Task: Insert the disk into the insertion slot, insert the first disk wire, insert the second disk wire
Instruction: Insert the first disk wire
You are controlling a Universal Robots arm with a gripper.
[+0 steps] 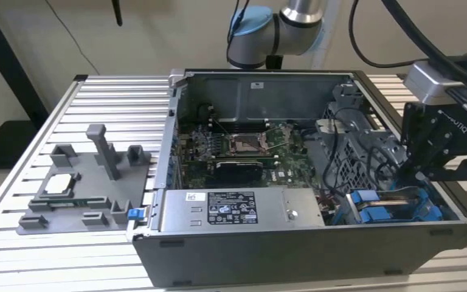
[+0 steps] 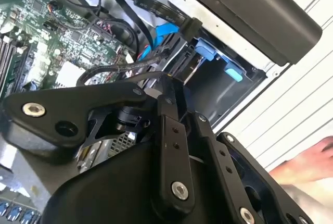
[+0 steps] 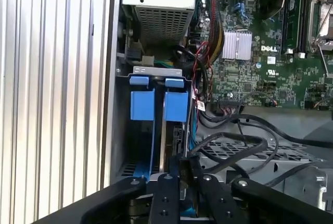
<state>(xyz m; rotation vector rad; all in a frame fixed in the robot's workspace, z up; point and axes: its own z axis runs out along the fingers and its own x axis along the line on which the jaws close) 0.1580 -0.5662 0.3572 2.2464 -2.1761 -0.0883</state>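
The disk [image 3: 176, 107] stands on edge in its blue carrier inside the insertion slot [image 3: 156, 71], at the case's front corner on the exterior view's right [image 1: 388, 210]. A second blue carrier [image 3: 141, 104] sits beside it. My gripper [image 3: 179, 161] hovers over the disk's end farthest from the blue handles, fingers drawn together on the connector of a black disk wire [image 3: 229, 148] that loops in from the cage. In the second wrist view the wire [image 2: 130, 66] ends at the gripper [image 2: 169, 86]. The exterior view has the gripper [image 1: 418, 176] low over the bay.
The grey power-supply box [image 1: 233, 210] lies along the case front, with the motherboard [image 1: 242, 152] behind it. A perforated drive cage [image 3: 250, 148] and loose black cables crowd the bay. A grey fixture [image 1: 87, 182] stands on the slatted table. A hand [image 2: 312, 161] shows outside the case.
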